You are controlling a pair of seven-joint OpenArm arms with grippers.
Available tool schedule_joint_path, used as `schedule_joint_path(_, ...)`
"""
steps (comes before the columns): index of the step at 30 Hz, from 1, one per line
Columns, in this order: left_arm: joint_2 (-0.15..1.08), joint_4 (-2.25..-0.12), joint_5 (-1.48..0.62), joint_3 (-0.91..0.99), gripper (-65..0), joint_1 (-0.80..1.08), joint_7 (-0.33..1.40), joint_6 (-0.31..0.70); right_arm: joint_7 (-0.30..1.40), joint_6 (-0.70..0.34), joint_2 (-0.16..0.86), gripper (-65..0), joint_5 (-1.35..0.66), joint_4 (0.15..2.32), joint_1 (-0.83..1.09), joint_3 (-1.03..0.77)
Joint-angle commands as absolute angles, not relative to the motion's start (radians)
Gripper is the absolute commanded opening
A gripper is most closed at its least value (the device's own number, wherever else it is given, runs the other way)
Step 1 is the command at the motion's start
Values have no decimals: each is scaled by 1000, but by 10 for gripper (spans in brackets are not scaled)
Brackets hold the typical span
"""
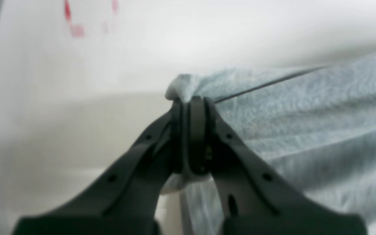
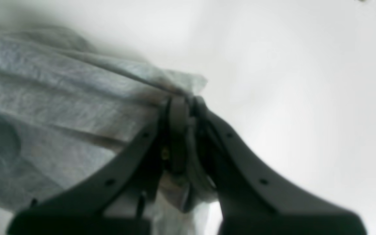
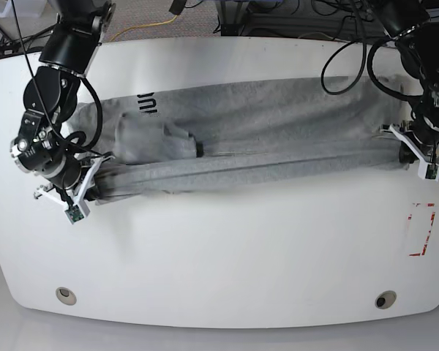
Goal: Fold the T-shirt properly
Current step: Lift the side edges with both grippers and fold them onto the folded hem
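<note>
While the T-shirt (image 3: 263, 135) lies stretched across the white table (image 3: 219, 256), the left gripper (image 1: 193, 101) and right gripper (image 2: 183, 101) each pinch an end.

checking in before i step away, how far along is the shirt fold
Partly done. The T-shirt already lies as a long band across the table, its near edge doubled over lengthwise. In hand: the left gripper and right gripper are each shut on an end of that edge, pulled taut. Left: laying it flat, then folding the band crosswise into a compact stack.
</note>
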State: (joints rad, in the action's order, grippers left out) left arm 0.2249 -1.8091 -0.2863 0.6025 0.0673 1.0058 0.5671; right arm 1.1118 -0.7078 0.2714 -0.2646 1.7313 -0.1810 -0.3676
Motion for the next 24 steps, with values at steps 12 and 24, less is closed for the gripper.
schedule_joint_path(12, 242, -1868, -351, 670, -650, 286, 1015, 621, 1193, -698, 214, -634, -251, 1896, 59, -470)
schedule_joint_path(24, 243, -1868, -351, 673, -292, 323, 1050, 674, 1199, -698, 203, -208, -252, 1939, 122, -509)
